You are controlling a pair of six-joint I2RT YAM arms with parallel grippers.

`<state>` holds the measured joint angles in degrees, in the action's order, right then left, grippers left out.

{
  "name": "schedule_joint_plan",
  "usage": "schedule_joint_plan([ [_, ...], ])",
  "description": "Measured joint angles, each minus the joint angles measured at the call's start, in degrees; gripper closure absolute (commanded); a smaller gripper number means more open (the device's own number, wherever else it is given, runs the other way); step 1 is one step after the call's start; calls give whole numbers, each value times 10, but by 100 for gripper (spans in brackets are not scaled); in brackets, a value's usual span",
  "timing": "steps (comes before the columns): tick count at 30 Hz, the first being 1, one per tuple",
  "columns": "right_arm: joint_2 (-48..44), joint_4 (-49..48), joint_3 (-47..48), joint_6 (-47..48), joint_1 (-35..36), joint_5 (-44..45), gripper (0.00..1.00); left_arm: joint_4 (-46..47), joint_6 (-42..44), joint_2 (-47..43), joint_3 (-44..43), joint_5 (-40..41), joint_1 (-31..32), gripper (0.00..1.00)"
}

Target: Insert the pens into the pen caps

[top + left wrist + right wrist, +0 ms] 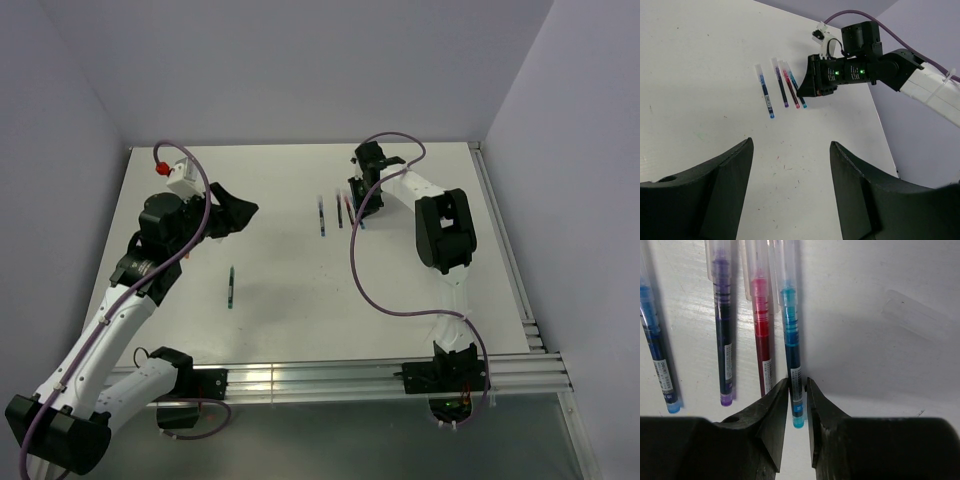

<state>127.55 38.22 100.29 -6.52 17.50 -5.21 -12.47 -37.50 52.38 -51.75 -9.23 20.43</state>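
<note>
Four capped pens lie side by side at the back middle of the table: dark blue (655, 350), purple (724, 340), red (761, 335) and light blue (791, 330), each with a pale translucent cap on its far end. My right gripper (797, 385) is closed narrowly around the near end of the light blue pen, which lies flat on the table. One loose translucent cap (917, 315) lies to the right of them. A green-tipped pen (231, 287) lies alone at the left middle. My left gripper (791, 144) is open and empty above bare table, left of the pen row (781, 85).
The white table (420, 290) ends at a metal rail (330, 380) at the front and at grey walls on the other sides. A white block with a red knob (161, 167) is mounted on my left gripper. Purple cables loop over both arms.
</note>
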Motion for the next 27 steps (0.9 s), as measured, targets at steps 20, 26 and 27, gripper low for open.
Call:
schedule_joint_plan([
  [20, -93, 6, -6, -18, 0, 19, 43, 15, 6, 0, 13, -40, -39, 32],
  [26, -248, -37, -64, -52, 0, 12, 30, 21, 21, -4, 17, -64, -48, 32],
  [27, -276, -49, -80, -59, 0, 9, 29, 20, 24, -7, 17, -65, -48, 31],
])
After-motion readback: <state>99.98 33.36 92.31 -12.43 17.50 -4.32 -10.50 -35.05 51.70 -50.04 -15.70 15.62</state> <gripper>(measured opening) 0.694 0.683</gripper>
